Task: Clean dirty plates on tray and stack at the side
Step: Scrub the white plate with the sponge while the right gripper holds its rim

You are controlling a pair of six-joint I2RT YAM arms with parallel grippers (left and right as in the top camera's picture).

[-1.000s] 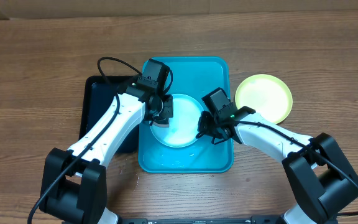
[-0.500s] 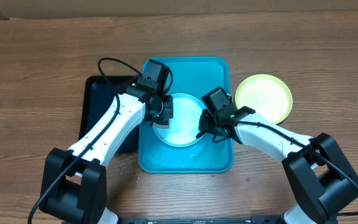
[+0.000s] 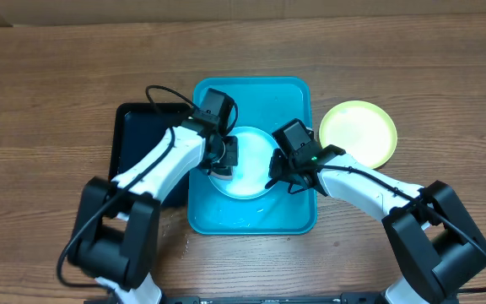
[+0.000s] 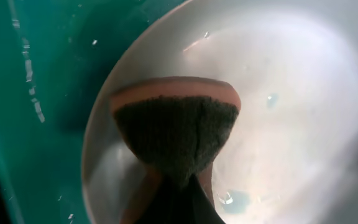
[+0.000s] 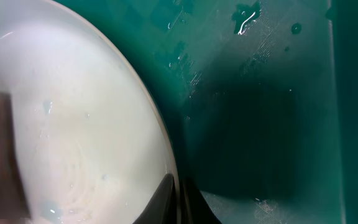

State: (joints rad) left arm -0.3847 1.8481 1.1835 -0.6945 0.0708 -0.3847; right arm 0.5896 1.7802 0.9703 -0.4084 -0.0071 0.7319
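The left arm (image 3: 154, 169) reaches in from the bottom and bends toward the middle. Its wrist points down. The left claw (image 3: 224, 158) is squeezed tight on a sponge (image 4: 176, 134). The right arm (image 3: 361, 187) reaches in low from the other side. The right claw (image 3: 274, 180) is pinched tight on the edge of a plate (image 5: 73, 124). The two claws are near each other but apart.
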